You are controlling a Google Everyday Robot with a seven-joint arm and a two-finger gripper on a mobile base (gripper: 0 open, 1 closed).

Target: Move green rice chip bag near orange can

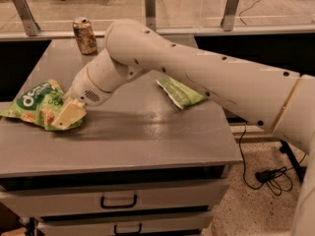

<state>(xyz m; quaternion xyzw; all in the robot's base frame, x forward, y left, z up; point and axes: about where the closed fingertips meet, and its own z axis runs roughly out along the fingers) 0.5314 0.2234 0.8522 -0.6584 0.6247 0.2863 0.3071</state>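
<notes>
The green rice chip bag (33, 103), bright green and wrinkly with white round letters, lies at the left edge of the grey table (147, 136). My gripper (68, 116) rests on the bag's right end, with its cream tip lying over the bag. The orange can (84, 35) stands upright at the table's far left corner, well behind the bag and apart from it. My arm reaches in from the right across the table.
A flat, paler green bag (181, 92) lies right of centre under my arm. The table has drawers with handles (118, 200) in front. A glass partition with metal posts (149, 6) runs behind. A cable (268, 173) lies on the floor at right.
</notes>
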